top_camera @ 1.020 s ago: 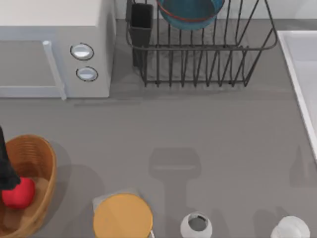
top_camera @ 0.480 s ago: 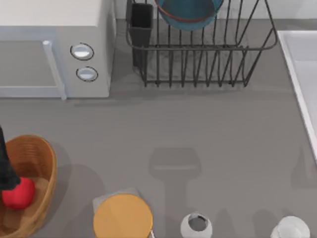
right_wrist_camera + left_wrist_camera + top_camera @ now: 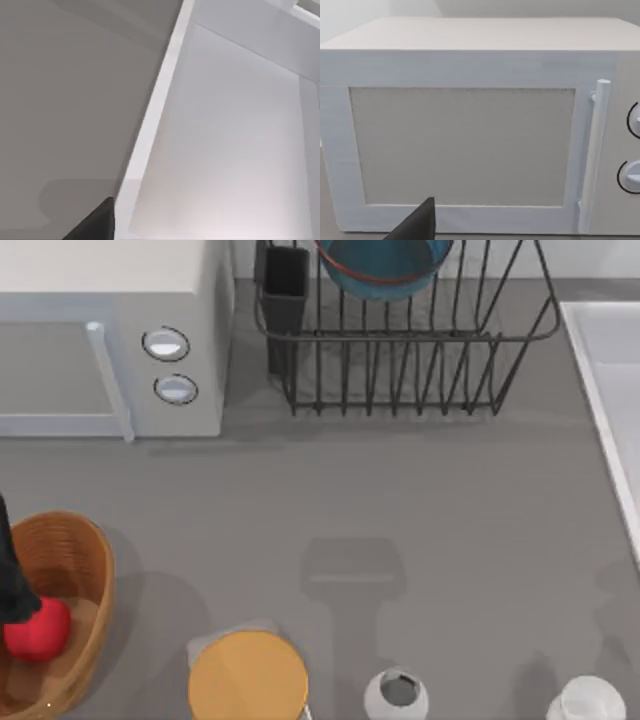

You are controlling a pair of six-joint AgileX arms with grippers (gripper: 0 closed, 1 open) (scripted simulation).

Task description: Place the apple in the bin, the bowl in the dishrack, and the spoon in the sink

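Apple (image 3: 38, 630) sits in the wicker bin (image 3: 85, 560) at the near left of the tabletop (image 3: 400, 500). My left arm (image 3: 12, 580) stands as a dark column touching or just above the apple; whether my left fingers (image 3: 415, 227) grip it or have let go I cannot tell. The left wrist camera faces the white microwave (image 3: 465, 125), which suggests that hand hangs low by the bin.

Blue bowl (image 3: 385, 265) stands tilted among the upright bars of the dishrack (image 3: 400, 350) at the far centre, so that step looks done.

The right wrist camera looks down on the sink (image 3: 225, 125), along its raised rim, with one dark fingertip (image 3: 95, 222) at the picture's edge; open or closed, cannot tell. Spoon not located. Judgement: the right hand is over the sink edge for the spoon step.

Yellow disc (image 3: 248, 678) and two white cups (image 3: 397, 695) stand along the near edge, untouched.
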